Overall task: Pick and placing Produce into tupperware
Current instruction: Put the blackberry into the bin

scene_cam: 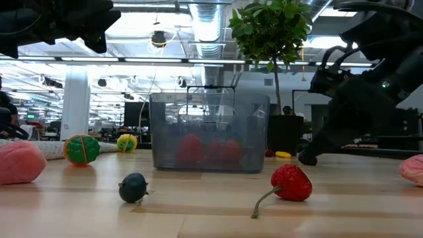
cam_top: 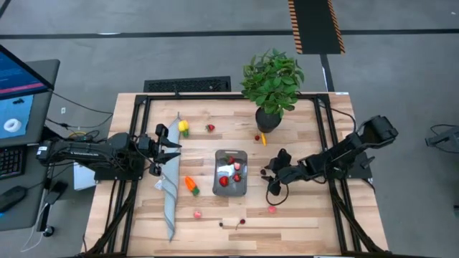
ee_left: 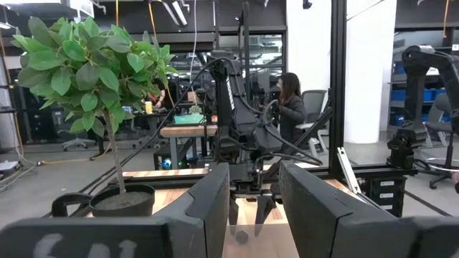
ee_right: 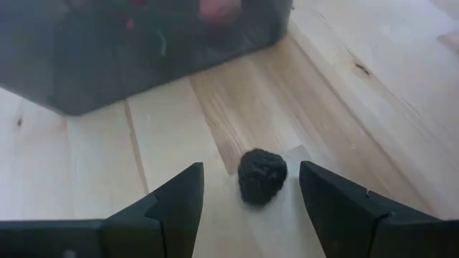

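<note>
Right gripper (ee_right: 247,197) is held apart astride a dark berry (ee_right: 262,175) beside the tupperware (cam_top: 230,172) — grasp lined up — left gripper (cam_top: 169,152) is parked, partly apart, empty.

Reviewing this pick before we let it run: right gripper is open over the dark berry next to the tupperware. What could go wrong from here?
1. The dark berry is small and round; it lies on the wood between the right gripper's open fingers and could roll or squirt out as they close.
2. The tupperware wall stands just beyond the berry, so overshooting forward may nudge it and the red pieces inside.
</note>
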